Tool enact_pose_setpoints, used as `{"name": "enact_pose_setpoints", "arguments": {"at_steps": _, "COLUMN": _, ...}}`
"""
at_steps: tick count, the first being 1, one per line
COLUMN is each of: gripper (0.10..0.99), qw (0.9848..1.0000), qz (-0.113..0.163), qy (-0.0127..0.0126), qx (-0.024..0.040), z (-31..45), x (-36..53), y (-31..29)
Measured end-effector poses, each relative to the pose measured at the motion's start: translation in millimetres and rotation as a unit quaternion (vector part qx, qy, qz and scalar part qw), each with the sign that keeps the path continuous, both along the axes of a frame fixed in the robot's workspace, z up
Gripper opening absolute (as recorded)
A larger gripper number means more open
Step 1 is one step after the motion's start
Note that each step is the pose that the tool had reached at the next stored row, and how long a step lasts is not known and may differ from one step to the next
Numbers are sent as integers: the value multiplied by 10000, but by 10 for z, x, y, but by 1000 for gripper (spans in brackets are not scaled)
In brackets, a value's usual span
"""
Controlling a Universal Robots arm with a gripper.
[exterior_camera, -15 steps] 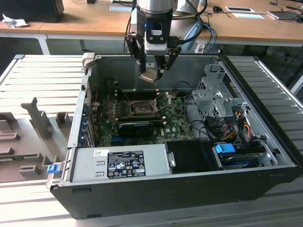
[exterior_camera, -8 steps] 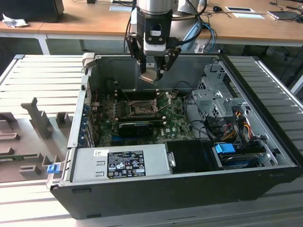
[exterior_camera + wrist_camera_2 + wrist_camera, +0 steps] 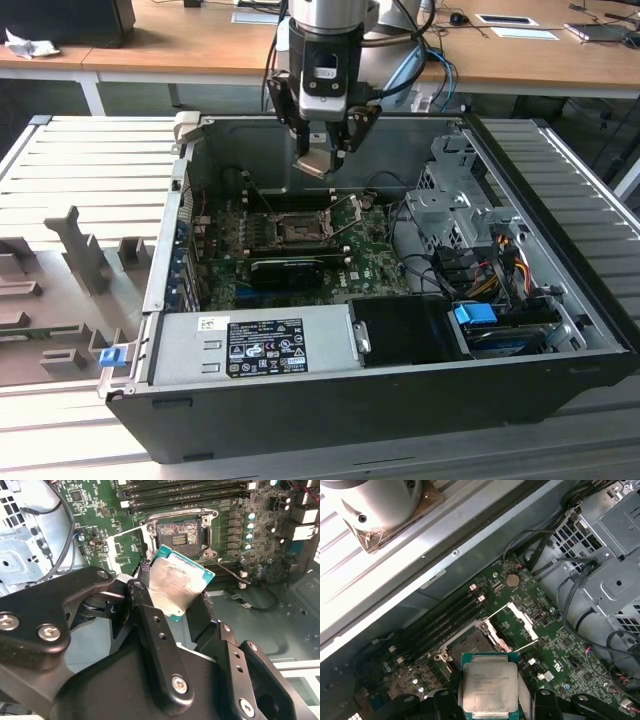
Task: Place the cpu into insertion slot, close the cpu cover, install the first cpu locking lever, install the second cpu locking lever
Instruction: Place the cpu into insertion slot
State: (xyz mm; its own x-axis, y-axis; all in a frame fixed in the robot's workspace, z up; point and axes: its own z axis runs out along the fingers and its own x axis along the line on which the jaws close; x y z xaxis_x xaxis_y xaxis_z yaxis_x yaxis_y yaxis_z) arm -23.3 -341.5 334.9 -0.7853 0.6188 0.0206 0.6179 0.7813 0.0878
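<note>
My gripper hangs over the open computer case, shut on the cpu by two opposite edges. In both wrist views the cpu sits between the black fingers, tilted, its silver-grey top facing the first wrist camera. The insertion slot lies below on the green board, open and bare, with the chip well above it. The cpu cover stands flipped open beside the socket. A thin locking lever is raised off the socket.
A long black graphics card lies just in front of the socket. Memory slots run along its other side. A grey power supply fills the case front, and a drive cage with cables stands on the exterior view's right.
</note>
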Motion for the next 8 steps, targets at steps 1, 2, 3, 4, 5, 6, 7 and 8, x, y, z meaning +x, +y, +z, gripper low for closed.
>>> {"name": "enact_pose_setpoints", "arguments": {"at_steps": 1, "gripper": 533, "qw": 10000, "qz": -22, "qy": 0, "qx": 0, "z": -1, "x": 0, "y": 0}}
{"name": "enact_pose_setpoints", "arguments": {"at_steps": 2, "gripper": 533, "qw": 10000, "qz": -45, "qy": 0, "qx": 0, "z": -3, "x": 0, "y": 0}}
{"name": "enact_pose_setpoints", "arguments": {"at_steps": 3, "gripper": 533, "qw": 9999, "qz": -103, "qy": 0, "qx": 0, "z": -5, "x": 0, "y": 0}}
{"name": "enact_pose_setpoints", "arguments": {"at_steps": 4, "gripper": 533, "qw": 9998, "qz": -194, "qy": 0, "qx": 1, "z": -7, "x": 0, "y": 0}}
{"name": "enact_pose_setpoints", "arguments": {"at_steps": 5, "gripper": 533, "qw": 9996, "qz": -295, "qy": 0, "qx": 1, "z": -9, "x": 0, "y": 0}}
{"name": "enact_pose_setpoints", "arguments": {"at_steps": 6, "gripper": 533, "qw": 9993, "qz": -367, "qy": 0, "qx": 1, "z": -11, "x": 0, "y": 0}}
{"name": "enact_pose_setpoints", "arguments": {"at_steps": 7, "gripper": 533, "qw": 9991, "qz": -414, "qy": 0, "qx": 1, "z": -12, "x": 0, "y": 0}}
{"name": "enact_pose_setpoints", "arguments": {"at_steps": 8, "gripper": 533, "qw": 9990, "qz": -448, "qy": 0, "qx": 1, "z": -13, "x": 0, "y": 0}}
